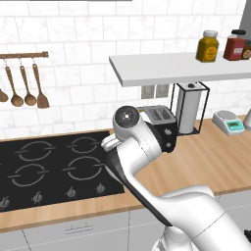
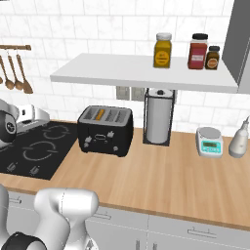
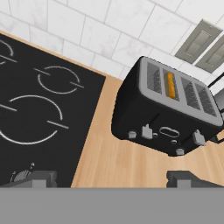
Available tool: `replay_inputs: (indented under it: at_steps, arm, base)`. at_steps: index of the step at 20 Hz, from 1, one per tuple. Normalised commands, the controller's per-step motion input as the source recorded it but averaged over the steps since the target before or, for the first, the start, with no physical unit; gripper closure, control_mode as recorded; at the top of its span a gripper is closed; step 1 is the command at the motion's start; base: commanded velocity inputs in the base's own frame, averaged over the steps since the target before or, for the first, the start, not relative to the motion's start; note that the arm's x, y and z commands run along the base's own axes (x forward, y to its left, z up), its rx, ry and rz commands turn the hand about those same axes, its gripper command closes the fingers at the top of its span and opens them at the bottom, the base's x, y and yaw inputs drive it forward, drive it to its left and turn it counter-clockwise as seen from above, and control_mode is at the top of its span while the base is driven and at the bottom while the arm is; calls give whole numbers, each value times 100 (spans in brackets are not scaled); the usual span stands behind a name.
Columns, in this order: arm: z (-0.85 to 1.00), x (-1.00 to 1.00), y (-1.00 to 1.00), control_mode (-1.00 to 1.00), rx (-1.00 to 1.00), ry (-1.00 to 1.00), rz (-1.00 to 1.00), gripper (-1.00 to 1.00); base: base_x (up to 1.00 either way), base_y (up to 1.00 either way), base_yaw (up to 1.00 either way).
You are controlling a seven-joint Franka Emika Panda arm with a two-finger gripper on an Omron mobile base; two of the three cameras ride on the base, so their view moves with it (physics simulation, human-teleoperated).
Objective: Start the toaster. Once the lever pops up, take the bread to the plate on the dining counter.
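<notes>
On the wood-topped table (image 2: 161,178), against the white tiled wall, a black hob (image 1: 49,169) lies at the left, and a white shelf (image 2: 146,73) hangs above with three jars. The white arm (image 1: 147,181) reaches over the table's front edge. The toaster (image 2: 105,130) stands just right of the hob, upright, its knobbed long face turned to the front. Near its right a paper towel roll (image 2: 158,117) stands in a wire holder. The hand (image 3: 111,179) hangs above the table in front of the toaster, jaws spread wide and holding nothing. The bread (image 3: 170,85) sits down in one toaster slot, only its golden top edge showing.
</notes>
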Motion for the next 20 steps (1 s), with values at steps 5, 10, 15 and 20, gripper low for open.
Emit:
replay_inputs:
  at_steps: [5,10,15,20]
  arm:
    - [0,0,0,-100,0,0,0,-100]
    - [0,0,0,-100,0,0,0,-100]
    - [0,0,0,-100,0,0,0,-100]
    - [0,0,0,-100,0,0,0,-100]
  base:
    - [0,0,0]
    - [0,0,0]
    - [0,0,0]
    - [0,0,0]
